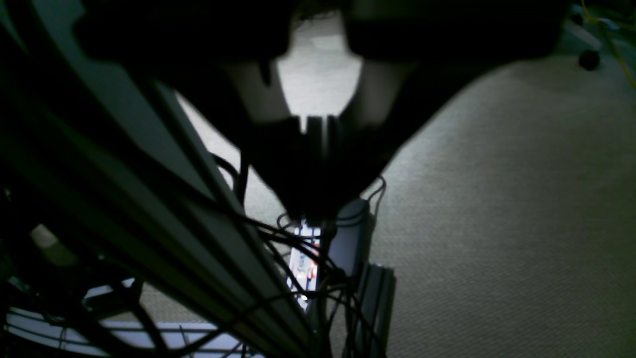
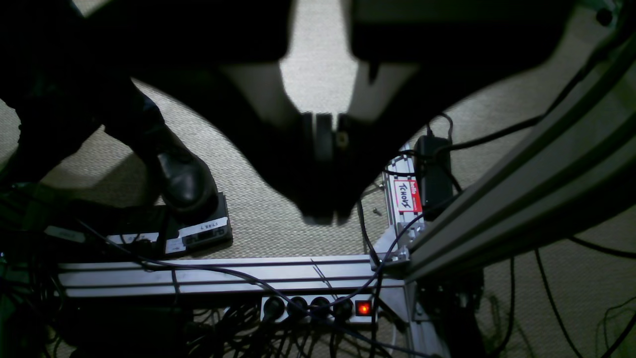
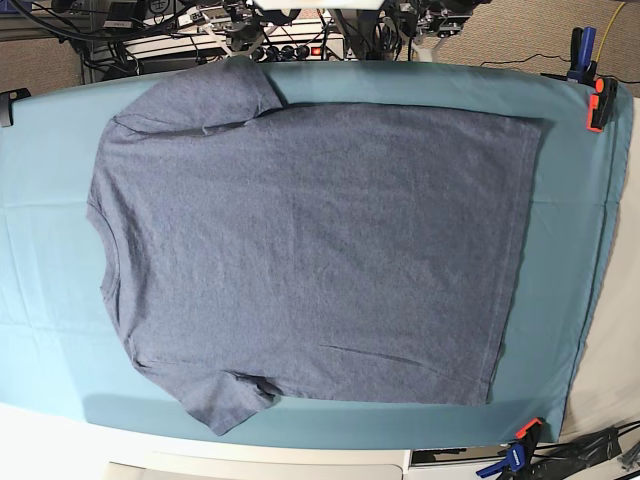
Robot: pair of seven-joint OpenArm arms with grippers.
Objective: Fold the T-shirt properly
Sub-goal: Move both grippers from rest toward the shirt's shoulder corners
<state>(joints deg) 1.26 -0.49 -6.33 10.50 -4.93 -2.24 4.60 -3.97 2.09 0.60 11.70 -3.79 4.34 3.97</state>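
no fold begun: t-shirt (image 3: 310, 250) lies flat; left gripper (image 1: 314, 124) and right gripper (image 2: 323, 124) clenched, empty; next, grasp the 12 o'clock sleeve.

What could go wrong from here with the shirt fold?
1. The T-shirt lies flat but unfolded, neck toward the base view's left; both hands hang off the table over the carpet, shut, so they must open before any grasp.
2. The near sleeve is creased; folding could lock that in.
3. A pinch might catch the teal cloth too.

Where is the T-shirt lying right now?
In the base view the T-shirt lies spread flat across the middle of the teal table cloth, collar toward the left and hem toward the right, near the orange clamp.
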